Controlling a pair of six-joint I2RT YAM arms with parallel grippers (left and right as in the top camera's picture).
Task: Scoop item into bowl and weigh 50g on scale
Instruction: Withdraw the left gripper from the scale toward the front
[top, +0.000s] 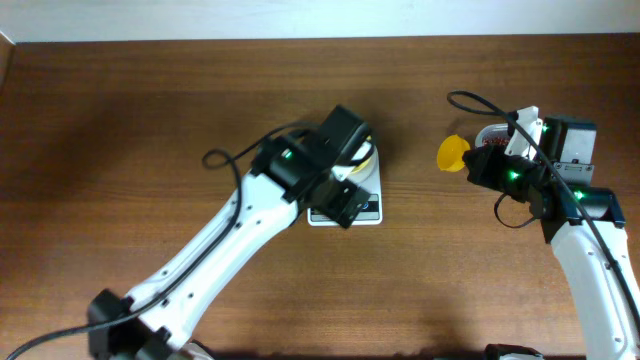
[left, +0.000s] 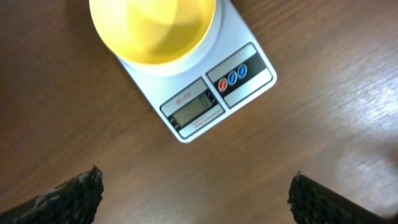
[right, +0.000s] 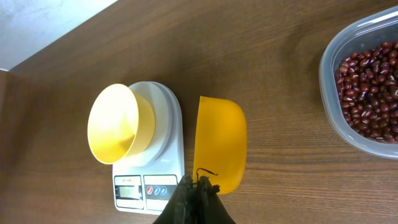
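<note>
Your right claw (right: 198, 186) sits closest to the lens, pressed together on the handle of the bright yellow scoop (right: 221, 140), whose long axis runs straight out ahead of the fingers. From that scoop the beans (right: 373, 87) lie off to the right, well apart, in a clear plastic tub (right: 328, 68) that the frame edge cuts off, so your right arm is the nearer one. Leftward, the pale-yellow bowl (right: 115, 130) stands on the white scale (right: 169, 163) and holds no beans. Your left claw (left: 196, 186) hovers over the scale, spread wide, gripping nothing. You'll find the scoop probably empty, though only its curved side shows, and the display is unreadable.
</note>
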